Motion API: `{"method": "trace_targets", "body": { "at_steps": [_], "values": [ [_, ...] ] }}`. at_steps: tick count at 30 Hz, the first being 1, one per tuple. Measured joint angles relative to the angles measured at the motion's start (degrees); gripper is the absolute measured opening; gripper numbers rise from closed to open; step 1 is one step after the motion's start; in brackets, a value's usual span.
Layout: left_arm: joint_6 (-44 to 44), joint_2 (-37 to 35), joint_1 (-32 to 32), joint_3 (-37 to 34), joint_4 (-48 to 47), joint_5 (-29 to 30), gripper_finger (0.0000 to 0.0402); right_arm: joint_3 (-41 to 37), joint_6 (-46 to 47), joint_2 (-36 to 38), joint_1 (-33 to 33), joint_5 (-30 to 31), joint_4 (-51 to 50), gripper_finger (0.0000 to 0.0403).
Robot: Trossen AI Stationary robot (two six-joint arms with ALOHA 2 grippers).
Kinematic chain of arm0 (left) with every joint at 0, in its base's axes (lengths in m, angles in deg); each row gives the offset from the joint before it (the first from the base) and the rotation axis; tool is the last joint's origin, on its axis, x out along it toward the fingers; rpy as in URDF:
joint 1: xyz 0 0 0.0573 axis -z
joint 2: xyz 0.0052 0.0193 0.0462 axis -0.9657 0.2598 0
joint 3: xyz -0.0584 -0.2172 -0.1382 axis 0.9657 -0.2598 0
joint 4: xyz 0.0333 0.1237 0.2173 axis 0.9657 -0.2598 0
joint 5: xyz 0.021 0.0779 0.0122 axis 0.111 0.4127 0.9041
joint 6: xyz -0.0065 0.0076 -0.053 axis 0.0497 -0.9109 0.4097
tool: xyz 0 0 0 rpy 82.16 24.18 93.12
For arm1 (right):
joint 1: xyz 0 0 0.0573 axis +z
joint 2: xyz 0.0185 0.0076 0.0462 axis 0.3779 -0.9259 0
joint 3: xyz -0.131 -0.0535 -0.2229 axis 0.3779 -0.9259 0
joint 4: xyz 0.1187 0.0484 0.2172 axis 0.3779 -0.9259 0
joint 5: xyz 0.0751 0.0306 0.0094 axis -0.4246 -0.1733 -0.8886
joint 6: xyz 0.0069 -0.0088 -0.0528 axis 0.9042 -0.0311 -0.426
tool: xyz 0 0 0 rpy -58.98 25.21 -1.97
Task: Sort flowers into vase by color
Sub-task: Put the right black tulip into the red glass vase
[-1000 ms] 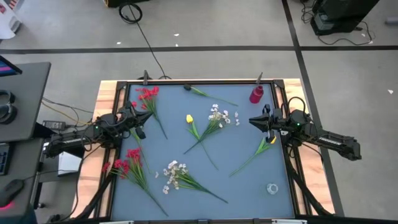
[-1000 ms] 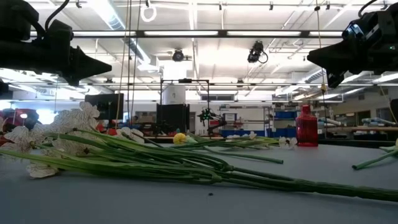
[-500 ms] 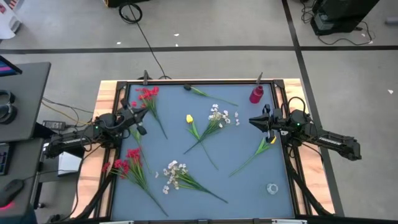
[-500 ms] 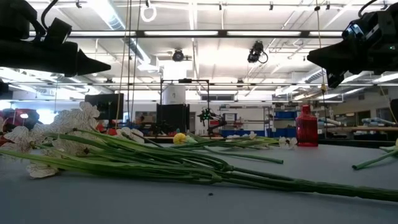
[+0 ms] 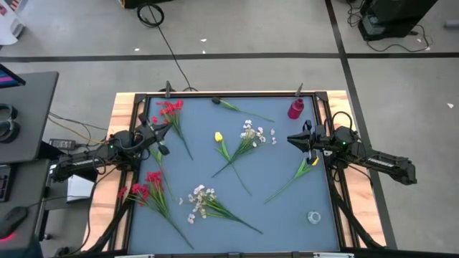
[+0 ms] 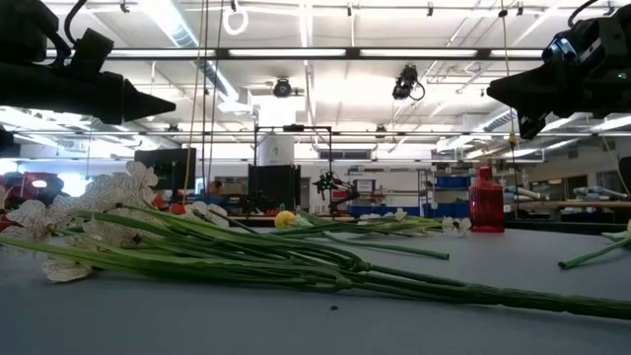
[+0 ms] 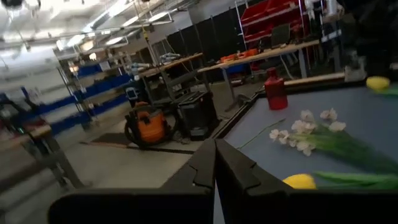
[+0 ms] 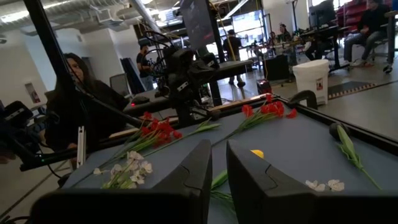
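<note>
Lying scattered across the blue table [image 5: 280, 215], the flowers [image 5: 244, 140] rest loose near the red vase [image 5: 295, 108], while the left gripper [image 5: 162, 135] hovers clenched empty and the right gripper [image 5: 292, 140] hangs slightly parted, holding nothing.

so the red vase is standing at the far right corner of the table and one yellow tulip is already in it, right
Not quite. The red vase does stand near the far right corner of the table, but the high view shows nothing in it. The yellow tulips still lie on the table: one near the middle, another below the right gripper.
</note>
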Motion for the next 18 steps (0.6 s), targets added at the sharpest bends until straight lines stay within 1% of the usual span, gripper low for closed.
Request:
{"method": "trace_targets", "body": {
  "at_steps": [5, 7, 8, 11, 14, 16, 18],
  "values": [
    [-0.32, 0.02, 0.00, 0.01, 0.98, 0.00, 0.0014, -0.01, 0.00, 0.00, 0.00, 0.00, 0.00, 0.0059],
    [2.39, 0.01, 0.03, -0.01, 1.72, -0.54, 0.0014, -0.01, 0.00, 0.00, 0.00, 0.00, 0.00, 0.0059],
    [6.39, 0.01, 0.14, 0.00, 2.08, -1.39, 0.0014, 0.00, 0.00, 0.00, 0.01, 0.00, 0.00, 0.0059],
    [23.74, 0.02, 0.48, 0.00, 4.17, -4.16, 0.0014, 0.00, 0.00, 0.00, -0.01, 0.00, 0.00, 0.0059],
    [37.83, 0.00, 0.50, 0.01, 5.30, -3.97, 0.0014, -0.01, 0.00, 0.00, 0.01, 0.00, 0.00, 0.0059],
    [44.20, 0.02, 0.50, -0.01, 6.23, -2.84, 0.0014, -0.01, 0.00, 0.00, 0.01, 0.00, 0.02, 0.0059],
    [46.49, 0.02, 0.48, 0.00, 6.90, -2.68, 0.0014, 0.00, 0.01, 0.00, -0.01, 0.00, 0.00, 0.0059]
  ]
}}
